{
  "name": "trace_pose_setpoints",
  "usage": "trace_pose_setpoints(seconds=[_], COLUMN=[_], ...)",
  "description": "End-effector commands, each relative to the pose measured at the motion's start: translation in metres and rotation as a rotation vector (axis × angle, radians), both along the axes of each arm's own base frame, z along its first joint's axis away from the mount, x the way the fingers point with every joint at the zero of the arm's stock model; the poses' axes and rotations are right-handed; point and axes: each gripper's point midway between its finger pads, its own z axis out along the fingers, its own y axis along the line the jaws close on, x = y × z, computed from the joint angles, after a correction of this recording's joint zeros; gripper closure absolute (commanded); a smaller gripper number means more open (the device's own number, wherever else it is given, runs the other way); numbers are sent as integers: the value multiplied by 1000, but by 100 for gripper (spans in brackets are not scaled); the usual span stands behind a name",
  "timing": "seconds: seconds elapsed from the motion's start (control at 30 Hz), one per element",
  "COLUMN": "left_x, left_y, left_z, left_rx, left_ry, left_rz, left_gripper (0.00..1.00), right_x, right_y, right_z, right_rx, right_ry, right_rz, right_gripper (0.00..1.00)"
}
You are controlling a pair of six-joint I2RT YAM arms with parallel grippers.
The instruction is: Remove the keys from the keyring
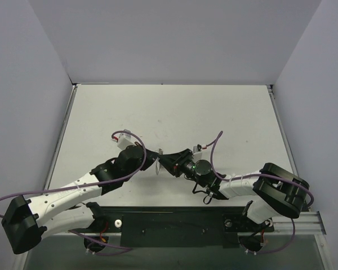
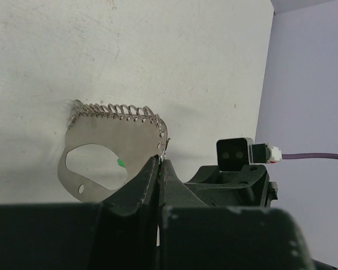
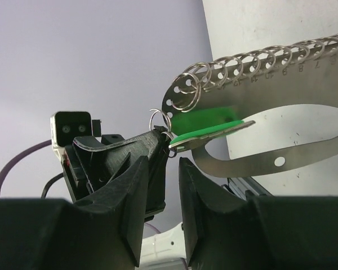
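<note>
The keyring (image 2: 110,145), a flat grey plate with an oval opening and a row of small wire rings along its wavy edge, is held up above the table between both arms (image 1: 159,163). My left gripper (image 2: 160,160) is shut on its corner by a small ring. The key (image 3: 208,130), with its green head and silvery blade, hangs from small rings at that corner. A green speck of it shows through the opening (image 2: 120,163). My right gripper (image 3: 164,163) is open, its narrow gap just below the key's ringed end, touching nothing. The keyring fills the upper right of the right wrist view (image 3: 281,163).
The white table (image 1: 174,112) lies under both arms, with grey walls around it. The right arm's wrist camera (image 2: 235,152) sits just behind the left fingers. The left gripper's fingers (image 3: 129,152) are close beside my right gripper's left finger. A black rail (image 1: 174,225) runs along the near edge.
</note>
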Motion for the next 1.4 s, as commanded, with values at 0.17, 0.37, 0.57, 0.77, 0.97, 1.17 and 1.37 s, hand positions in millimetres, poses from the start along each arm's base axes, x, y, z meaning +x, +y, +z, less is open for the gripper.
trace_pose_setpoints(seconds=[0.17, 0.37, 0.57, 0.77, 0.97, 1.17, 1.37], left_x=[4, 3, 2, 4, 3, 3, 4], left_y=[-10, -13, -13, -15, -17, -16, -16], left_z=[41, 39, 38, 41, 44, 45, 44], left_rx=[-101, -120, -122, -135, -159, -191, -196], left_ry=[-26, -3, 6, 1, 5, 6, 13], left_rz=[-26, -41, -42, -44, -45, -34, -30], left_gripper=[100, 100, 100, 100, 100, 100, 100], right_x=[-12, -11, -15, -17, -10, -9, -16], right_y=[-3, 3, 6, -2, -9, -13, -14], right_z=[33, 43, 68, 77, 76, 92, 116], right_rx=[65, 62, 99, 153, 194, 220, 261], right_ry=[-182, -215, -280, -313, -297, -333, -387], right_rz=[89, 109, 137, 127, 84, 75, 95], right_gripper=[76, 79, 79, 79, 80, 80, 80])
